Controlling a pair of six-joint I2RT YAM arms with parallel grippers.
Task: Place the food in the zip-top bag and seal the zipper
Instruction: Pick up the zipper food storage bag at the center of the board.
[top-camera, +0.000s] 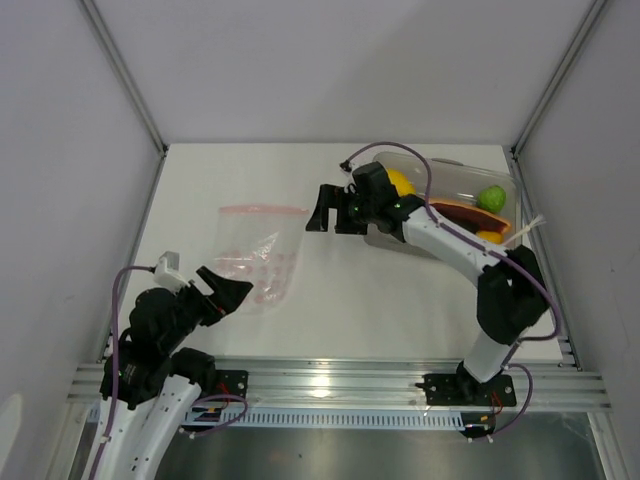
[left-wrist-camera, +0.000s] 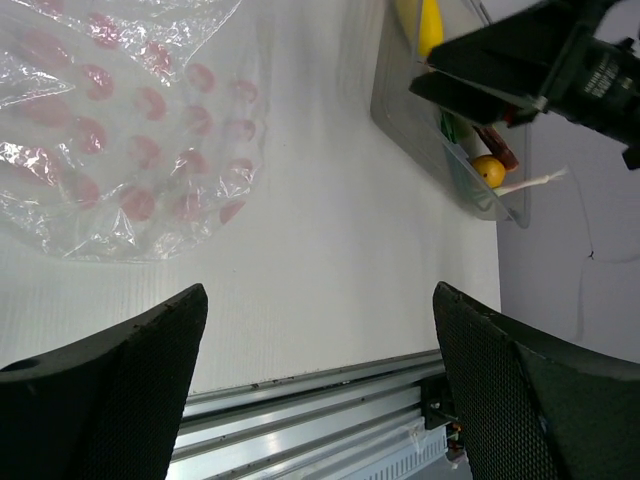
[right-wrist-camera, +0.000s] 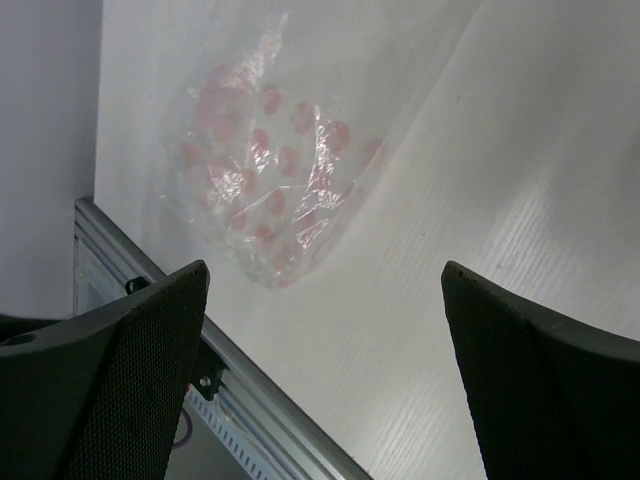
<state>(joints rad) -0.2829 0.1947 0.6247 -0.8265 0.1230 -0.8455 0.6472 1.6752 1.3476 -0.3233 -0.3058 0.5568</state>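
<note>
Clear soft plastic zip-top bag (top-camera: 258, 255) flat on white table (top-camera: 400, 300), near left gripper (top-camera: 228, 290), gaping, empty | right gripper (top-camera: 332, 218) gaping, empty, beside rigid clear tray (top-camera: 450, 165) holding green lime (top-camera: 491, 198)

White shells with black joints on left arm (top-camera: 160, 415) and right arm (top-camera: 450, 240). Purple cables (top-camera: 115, 330) looping beyond the rail (top-camera: 330, 385); black base plates (top-camera: 450, 388) bolted on that rail. Matte black left claw (top-camera: 226, 291) and right claw (top-camera: 332, 217), fingers (left-wrist-camera: 110, 400) finely mesh-textured. Small green light (top-camera: 398, 205) on the right arm's wrist.
</note>
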